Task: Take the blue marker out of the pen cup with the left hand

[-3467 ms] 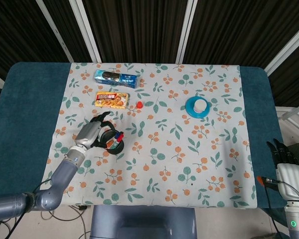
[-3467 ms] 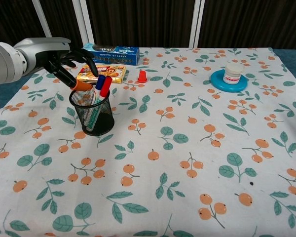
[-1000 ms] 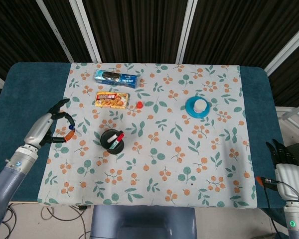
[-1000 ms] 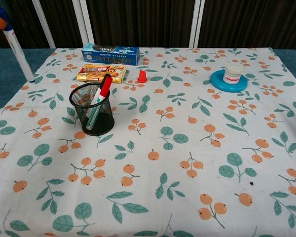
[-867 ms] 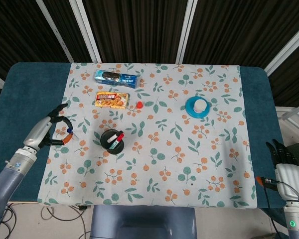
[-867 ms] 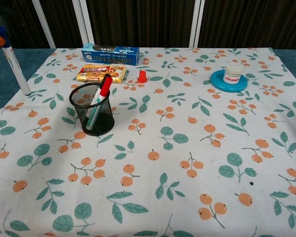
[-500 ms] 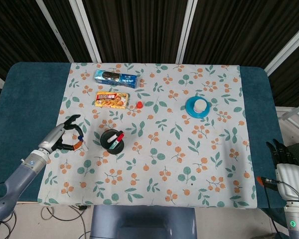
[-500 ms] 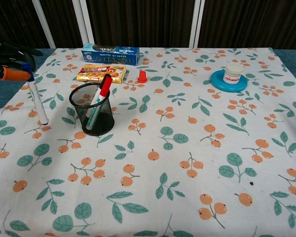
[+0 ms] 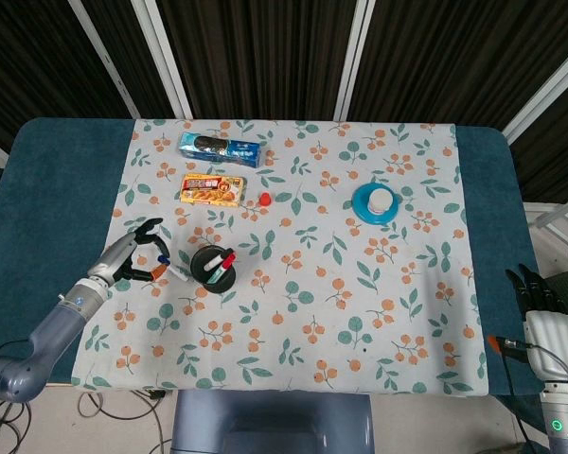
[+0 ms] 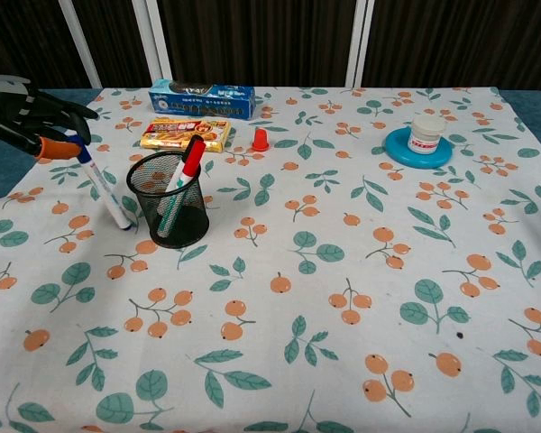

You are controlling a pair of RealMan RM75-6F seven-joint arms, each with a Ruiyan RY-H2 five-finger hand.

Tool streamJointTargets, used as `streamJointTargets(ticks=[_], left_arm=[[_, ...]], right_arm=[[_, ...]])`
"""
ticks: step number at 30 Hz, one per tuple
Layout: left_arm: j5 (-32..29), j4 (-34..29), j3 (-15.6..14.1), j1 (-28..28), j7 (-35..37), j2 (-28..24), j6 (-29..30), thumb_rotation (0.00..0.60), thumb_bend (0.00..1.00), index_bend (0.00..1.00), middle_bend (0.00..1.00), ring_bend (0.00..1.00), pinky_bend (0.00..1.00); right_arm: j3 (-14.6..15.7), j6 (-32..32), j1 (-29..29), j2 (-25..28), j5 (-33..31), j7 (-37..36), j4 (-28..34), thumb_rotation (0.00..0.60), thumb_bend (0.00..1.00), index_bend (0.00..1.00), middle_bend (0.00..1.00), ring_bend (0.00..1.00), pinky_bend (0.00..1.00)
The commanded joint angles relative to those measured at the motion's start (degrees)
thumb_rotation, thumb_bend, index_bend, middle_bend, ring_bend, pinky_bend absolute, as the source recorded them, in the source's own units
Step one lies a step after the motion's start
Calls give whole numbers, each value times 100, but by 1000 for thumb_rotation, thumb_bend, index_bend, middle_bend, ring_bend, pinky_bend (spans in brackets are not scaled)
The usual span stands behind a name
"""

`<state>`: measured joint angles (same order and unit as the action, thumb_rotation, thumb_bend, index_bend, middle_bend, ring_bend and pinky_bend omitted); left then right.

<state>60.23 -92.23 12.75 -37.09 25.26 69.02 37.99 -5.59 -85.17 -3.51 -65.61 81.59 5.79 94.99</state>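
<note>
Floral tablecloth [image 10: 343, 298] | left hand [image 10: 32, 122] pinches tilted blue marker [image 10: 102, 189] beside pen cup [image 10: 169, 200]

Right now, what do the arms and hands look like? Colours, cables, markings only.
Left arm: smooth silver-grey tube segments, a small blue mark near the wrist, dark cables trailing at its base. Left hand: grey back, black fingers, orange pads at the tips. Right hand: black fingers on a pale grey-white wrist housing, orange thumb tip, a thin cable on its side, green indicator light below.

Blue marker [image 10: 101, 187] — out of pen cup [image 10: 169, 212] — now lower, beside it.
</note>
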Motion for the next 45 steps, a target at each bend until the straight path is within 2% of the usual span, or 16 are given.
streamJointTargets(ticks=[1, 4, 10, 16, 20, 22, 27, 30, 32, 35, 38, 45], left_arm=[[-220, 52, -30, -141, -248, 107, -67, 600, 355, 471, 10, 0, 0], [-403, 66, -9, -240, -405, 160, -86, 600, 324, 446, 8, 0, 0], [-781, -9, 135, -418, -599, 171, -59, 600, 252, 279, 0, 0, 0], [-956, -231, 361, -489, -930, 91, 463, 600, 250, 273, 0, 0, 0], [-940, -590, 396, -431, -1331, -184, 909, 600, 251, 273, 0, 0, 0], [-851, -751, 306, -327, -1713, -343, 1290, 600, 251, 273, 0, 0, 0], [-460, -1013, -90, 126, -3128, -500, 2818, 600, 251, 272, 0, 0, 0], [-176, -1112, -325, 493, -3449, -565, 3443, 600, 251, 260, 0, 0, 0], [64, -1172, -609, 895, -3585, -644, 3914, 600, 251, 251, 0, 0, 0], [474, -1115, -967, 1405, -3466, -643, 4386, 600, 251, 233, 0, 0, 0], [747, -1011, -1268, 1787, -3181, -695, 4533, 600, 251, 227, 0, 0, 0], [1264, -609, -1529, 2371, -2068, -768, 4676, 600, 251, 227, 0, 0, 0]], right_arm=[[0, 0, 0, -2, -3, 7, -1, 600, 117, 96, 9, 62, 175], [-2, -1, 1, -3, -5, 5, 1, 600, 117, 96, 9, 62, 175], [-3, 12, -3, 1, -14, -2, 1, 600, 117, 96, 9, 62, 175], [0, 20, -3, 2, -19, -8, 2, 600, 117, 96, 9, 62, 175], [2, 19, -3, 1, -16, -5, 0, 600, 116, 96, 9, 62, 175], [4, 23, -1, 4, -20, -9, -1, 600, 116, 96, 9, 62, 175], [-4, 18, -1, 1, -31, -6, 2, 600, 117, 96, 9, 62, 175], [-6, 17, -1, -7, -38, 12, 5, 600, 116, 96, 9, 62, 175], [-7, 10, -2, -16, -34, 33, 5, 600, 117, 96, 9, 62, 175], [-8, 7, -2, -24, -37, 53, 4, 600, 117, 96, 9, 62, 175], [-11, 8, -3, -27, -42, 55, 2, 600, 117, 96, 9, 62, 175], [-10, -4, 1, -25, -36, 52, -1, 600, 117, 96, 9, 62, 175]])
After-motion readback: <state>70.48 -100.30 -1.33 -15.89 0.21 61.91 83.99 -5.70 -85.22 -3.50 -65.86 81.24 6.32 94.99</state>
